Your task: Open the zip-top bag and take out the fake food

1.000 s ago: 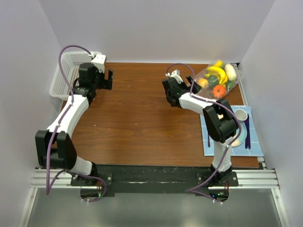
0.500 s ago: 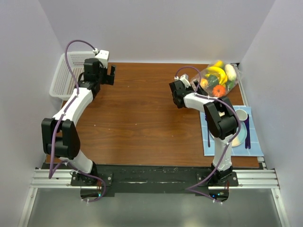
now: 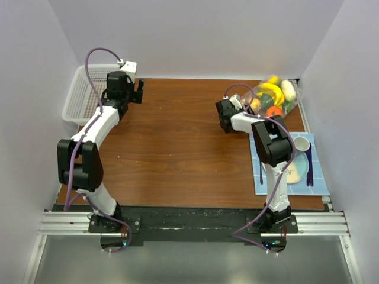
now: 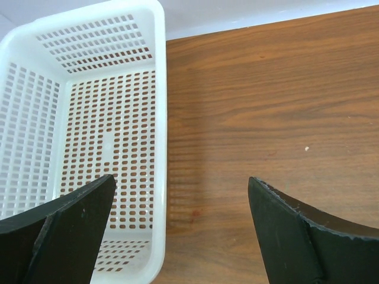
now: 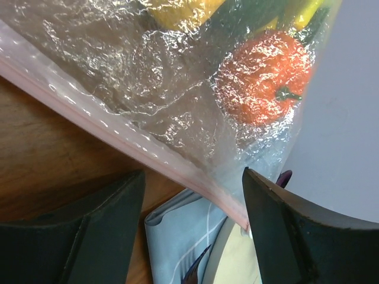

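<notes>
Inside the zip-top bag, crinkled plastic blurs the fake food.

The top view looks down from above, at the near side, onto the whole surface. The left wrist camera looks down between the left fingers, fairly near, at the white basket and the surface beside it. The right wrist camera sits very close to the zip-top bag, seen between the right fingers. Basket and bag both show also in the top view.

No legible text, labels, brand marks or numbers on any surface in the three views
</notes>
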Robot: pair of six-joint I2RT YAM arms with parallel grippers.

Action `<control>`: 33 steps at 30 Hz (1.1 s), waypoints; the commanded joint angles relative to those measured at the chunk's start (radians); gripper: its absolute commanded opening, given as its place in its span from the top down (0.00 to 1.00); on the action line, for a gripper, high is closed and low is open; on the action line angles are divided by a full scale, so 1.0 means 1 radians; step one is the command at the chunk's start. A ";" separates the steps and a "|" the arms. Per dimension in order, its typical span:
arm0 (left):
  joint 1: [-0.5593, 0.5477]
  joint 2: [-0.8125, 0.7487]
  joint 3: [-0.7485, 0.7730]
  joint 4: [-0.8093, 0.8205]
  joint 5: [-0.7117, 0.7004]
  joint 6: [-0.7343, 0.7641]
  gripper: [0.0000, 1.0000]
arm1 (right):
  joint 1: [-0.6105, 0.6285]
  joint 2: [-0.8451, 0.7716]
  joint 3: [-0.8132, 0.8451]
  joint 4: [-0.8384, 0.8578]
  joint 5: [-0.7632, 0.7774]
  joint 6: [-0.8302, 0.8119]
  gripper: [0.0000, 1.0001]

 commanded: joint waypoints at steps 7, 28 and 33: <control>-0.004 0.075 -0.025 0.200 -0.148 0.115 0.00 | -0.041 0.045 0.060 0.025 -0.019 0.056 0.59; -0.039 0.233 -0.002 0.139 -0.226 0.085 0.81 | -0.039 -0.285 0.011 -0.133 -0.228 0.303 1.00; -0.119 0.068 -0.116 -0.051 -0.123 0.006 0.84 | 0.014 -0.388 0.047 -0.186 -0.277 0.310 1.00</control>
